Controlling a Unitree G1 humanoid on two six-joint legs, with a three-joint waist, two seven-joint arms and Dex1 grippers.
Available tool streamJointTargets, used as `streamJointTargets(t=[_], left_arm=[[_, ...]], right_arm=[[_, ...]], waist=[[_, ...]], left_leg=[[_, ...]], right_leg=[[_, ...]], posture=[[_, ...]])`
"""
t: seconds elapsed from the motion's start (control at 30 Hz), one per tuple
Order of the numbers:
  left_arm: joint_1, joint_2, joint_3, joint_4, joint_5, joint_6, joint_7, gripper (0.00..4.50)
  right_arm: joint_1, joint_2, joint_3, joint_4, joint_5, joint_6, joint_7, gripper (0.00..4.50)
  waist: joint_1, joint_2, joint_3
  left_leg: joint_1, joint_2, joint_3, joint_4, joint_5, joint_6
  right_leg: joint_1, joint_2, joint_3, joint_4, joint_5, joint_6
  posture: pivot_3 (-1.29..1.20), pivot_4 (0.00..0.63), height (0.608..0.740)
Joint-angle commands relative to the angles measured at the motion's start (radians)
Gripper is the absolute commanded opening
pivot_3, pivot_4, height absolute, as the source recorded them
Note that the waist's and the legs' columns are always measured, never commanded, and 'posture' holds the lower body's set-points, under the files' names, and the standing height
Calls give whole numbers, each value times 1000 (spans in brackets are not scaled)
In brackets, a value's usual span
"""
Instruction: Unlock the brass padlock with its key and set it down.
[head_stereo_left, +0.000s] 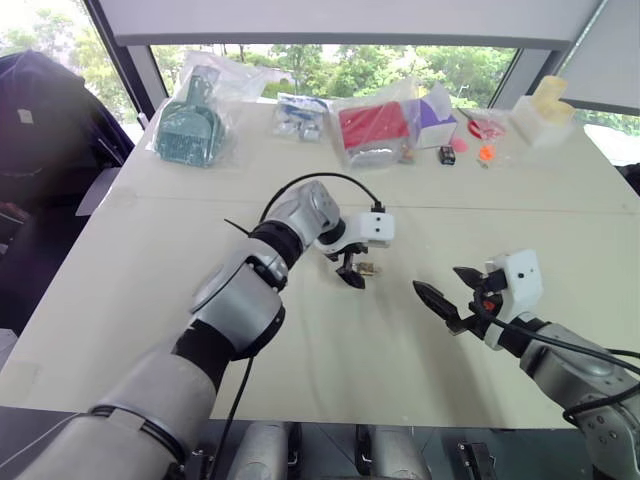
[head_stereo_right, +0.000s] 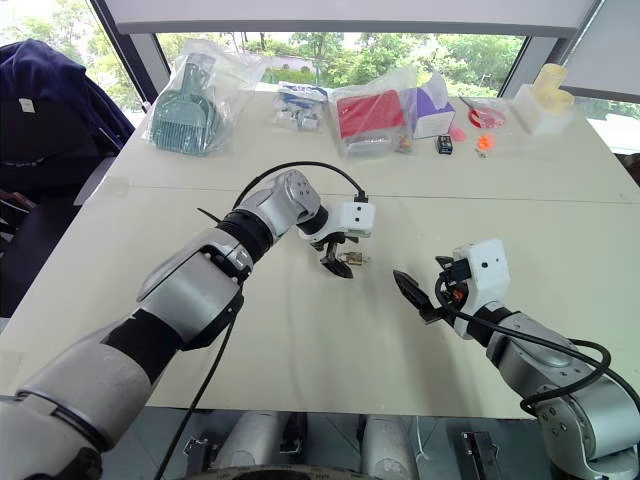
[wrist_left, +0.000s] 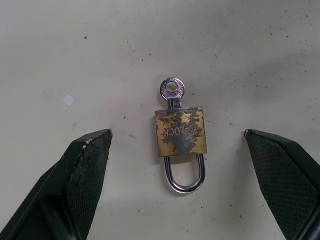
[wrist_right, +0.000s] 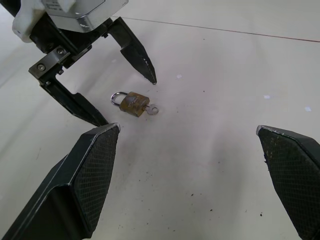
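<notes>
The brass padlock (wrist_left: 181, 132) lies flat on the pale table (head_stereo_left: 150, 300), its silvery shackle (wrist_left: 185, 177) seated in the body. A small silver key (wrist_left: 172, 90) sticks out of the end opposite the shackle. My left gripper (head_stereo_left: 355, 268) hangs just over the padlock, pointing down, open, one finger on each side and touching nothing. The right wrist view shows the same: the padlock (wrist_right: 134, 103) sits between the left gripper's two black fingers (wrist_right: 137, 55). My right gripper (head_stereo_left: 438, 280) hovers open and empty a short way to the right, aimed at the lock.
Along the table's far edge lie clear bags: a green item (head_stereo_left: 190, 120), small parts (head_stereo_left: 300, 115), a red box (head_stereo_left: 375, 125), a purple box (head_stereo_left: 435, 115). A small black item (head_stereo_left: 446, 155) and a pale yellow object (head_stereo_left: 545, 100) sit at the back right. A dark chair (head_stereo_left: 40, 120) stands left.
</notes>
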Motion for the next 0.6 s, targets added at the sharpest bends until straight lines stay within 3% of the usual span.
streamJointTargets(t=[0.03,0.2,0.4,0.6], left_arm=[[46,-13,-20,4,58,-16,-2,3135],[87,-3,-27,-14,80,-26,-27,718],[104,27,52,-91,40,-63,34,707],[211,138,238,-436,-140,-168,7,707]], right_arm=[[-7,0,-22,-35,10,-16,-4,4500],[-14,-14,-20,-29,19,-4,5,4500],[-35,-36,-24,12,73,24,52,4500],[-188,-18,-45,94,222,73,56,4500]], waist=[[1,0,-1],[1,0,-2],[0,0,-2],[-7,0,-1]], left_leg=[[1,0,0,0,0,0],[5,0,-1,2,0,0],[6,0,-2,1,0,0],[-1,0,-1,1,0,-1]], right_leg=[[1,0,0,0,0,0],[6,-2,-1,-1,0,0],[7,-2,-1,-1,0,0],[-2,-3,1,3,0,0]], posture=[[0,150,740],[0,150,740],[0,150,740],[0,150,740]])
